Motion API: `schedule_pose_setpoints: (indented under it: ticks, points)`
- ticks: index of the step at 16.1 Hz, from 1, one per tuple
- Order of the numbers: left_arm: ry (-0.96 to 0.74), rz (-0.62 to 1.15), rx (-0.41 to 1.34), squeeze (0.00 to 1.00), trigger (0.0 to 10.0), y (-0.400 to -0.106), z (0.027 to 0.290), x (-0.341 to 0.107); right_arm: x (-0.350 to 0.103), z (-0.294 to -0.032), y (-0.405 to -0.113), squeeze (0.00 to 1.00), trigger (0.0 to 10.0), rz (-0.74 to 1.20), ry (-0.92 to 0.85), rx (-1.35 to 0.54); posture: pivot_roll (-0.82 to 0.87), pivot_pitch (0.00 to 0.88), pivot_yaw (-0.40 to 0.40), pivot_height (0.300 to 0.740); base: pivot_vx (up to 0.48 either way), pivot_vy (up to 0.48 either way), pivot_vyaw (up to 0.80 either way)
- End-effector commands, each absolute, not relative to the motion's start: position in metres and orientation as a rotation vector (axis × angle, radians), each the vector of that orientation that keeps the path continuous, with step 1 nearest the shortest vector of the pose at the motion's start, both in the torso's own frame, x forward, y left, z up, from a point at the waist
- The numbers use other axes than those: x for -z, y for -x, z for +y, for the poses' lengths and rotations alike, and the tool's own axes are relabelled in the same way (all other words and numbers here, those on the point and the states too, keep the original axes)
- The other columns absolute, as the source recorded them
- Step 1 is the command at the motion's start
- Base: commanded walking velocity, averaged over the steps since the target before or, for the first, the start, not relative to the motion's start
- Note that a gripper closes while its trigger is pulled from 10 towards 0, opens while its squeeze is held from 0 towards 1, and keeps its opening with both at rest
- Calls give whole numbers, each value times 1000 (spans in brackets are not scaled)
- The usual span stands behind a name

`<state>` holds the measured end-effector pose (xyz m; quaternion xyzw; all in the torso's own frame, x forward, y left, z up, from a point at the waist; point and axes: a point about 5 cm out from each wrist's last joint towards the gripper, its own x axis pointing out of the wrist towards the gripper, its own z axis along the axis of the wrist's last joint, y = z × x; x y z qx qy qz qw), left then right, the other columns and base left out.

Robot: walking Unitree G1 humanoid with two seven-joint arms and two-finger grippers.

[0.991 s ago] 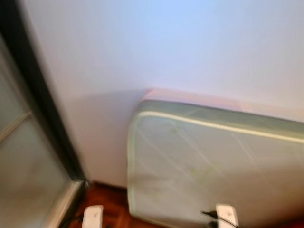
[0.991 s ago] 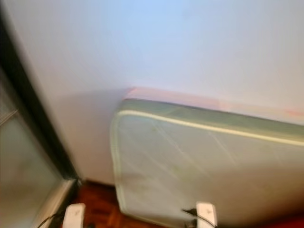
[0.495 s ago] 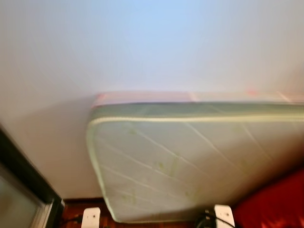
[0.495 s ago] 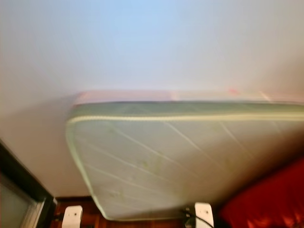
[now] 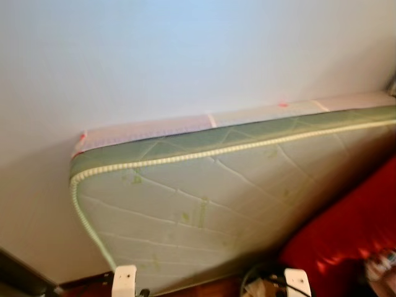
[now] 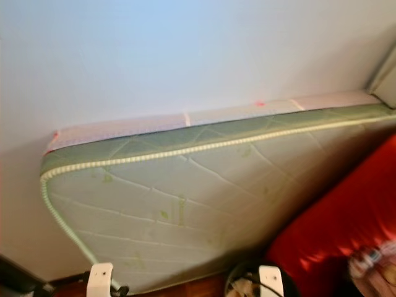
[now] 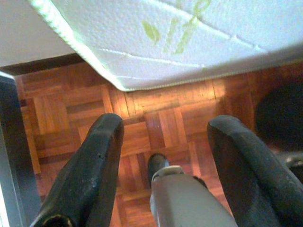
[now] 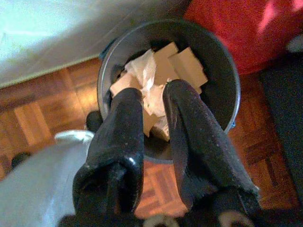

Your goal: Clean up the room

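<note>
A round grey waste bin (image 8: 226,71) stands on the parquet floor, holding brown cardboard pieces (image 8: 182,64) and crumpled white paper (image 8: 142,71). My right gripper (image 8: 152,94) hangs just over the bin's mouth, open by a narrow gap with nothing gripped between its fingers. My left gripper (image 7: 165,127) is wide open and empty above bare parquet (image 7: 156,101), close to the mattress's lower edge. In the eye views the bin's rim (image 5: 252,279) peeks in at the bottom beside my right wrist.
A pale green quilted mattress (image 5: 204,210) leans on its side against the white wall (image 5: 185,55). A red cushioned thing (image 5: 346,235) sits to its right, touching it. A dark mat (image 8: 284,104) lies beside the bin. A dark door frame (image 5: 18,275) is at the lower left.
The camera has swung to the right: the glass door slid out on the left, and the red thing and the bin came into view. The picture is sharper now.
</note>
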<state>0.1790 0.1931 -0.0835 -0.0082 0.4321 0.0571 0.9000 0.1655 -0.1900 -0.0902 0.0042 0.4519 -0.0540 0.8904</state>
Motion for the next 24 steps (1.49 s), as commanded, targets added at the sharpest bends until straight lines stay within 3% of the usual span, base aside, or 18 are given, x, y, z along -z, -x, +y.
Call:
schedule_pose_setpoints:
  ticks: [1, 18, 24]
  points:
    - [33, 851, -129, 0, 10000, -201, 205, 71, 62, -181, -226, 0, 10000, 865, -198, 108, 47, 0, -28, 740, 0, 0, -688]
    - [44, 849, -131, 0, 10000, -200, 205, 72, 61, -182, -228, 0, 10000, 860, -199, 94, 47, 0, -29, 740, 0, 0, -686]
    - [12, 846, -112, 0, 10000, -200, 206, 71, 60, -182, -228, 0, 10000, 835, -217, 124, 37, 0, -25, 740, 0, -156, -82]
